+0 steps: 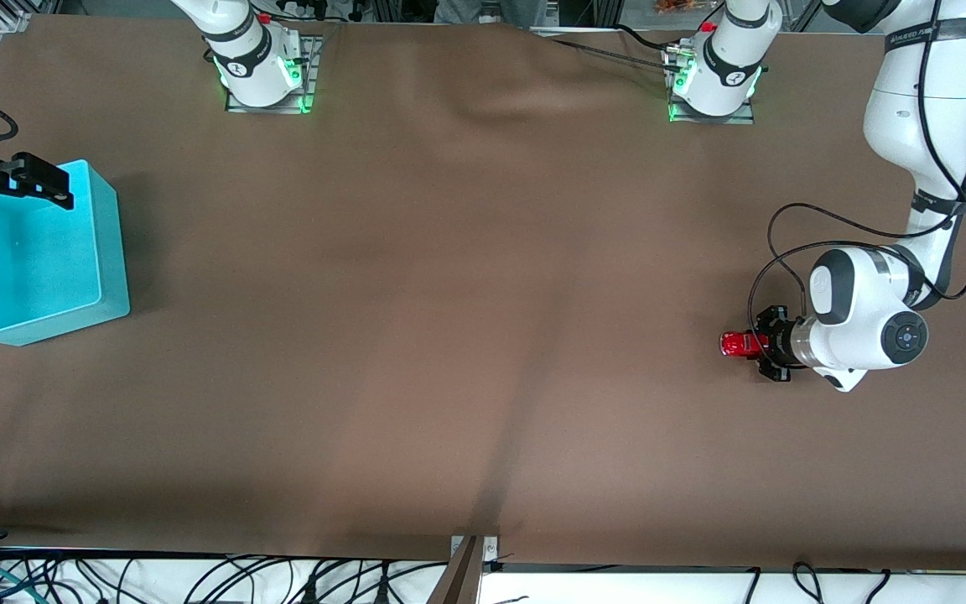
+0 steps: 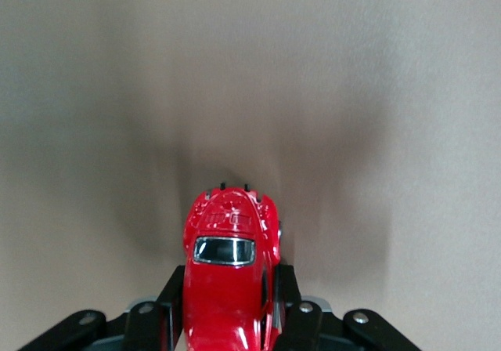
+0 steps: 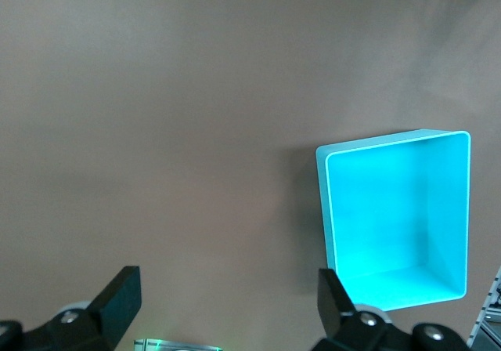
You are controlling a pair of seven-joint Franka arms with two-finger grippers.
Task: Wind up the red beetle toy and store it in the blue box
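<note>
Looking from the front: left gripper (image 1: 753,345) clamped on the red beetle toy (image 1: 734,345) at the left arm's end of the brown table (image 1: 466,335); right gripper (image 1: 26,180) above the blue box (image 1: 110,252) at the right arm's end; left wrist: fingers (image 2: 171,304) pinching the toy (image 2: 228,280) on both sides; right wrist: jaws wide apart, box (image 3: 322,202) upright.

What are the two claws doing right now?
Left gripper: closed on the red toy car.
Right gripper: open, empty, above the blue box.

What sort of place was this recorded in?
Most likely a robotics lab bench. Two arms are bolted along one edge of a table under brown cloth, with loose cables along its edge. The left gripper holds the red beetle toy; the right gripper hangs open over the blue box.
</note>
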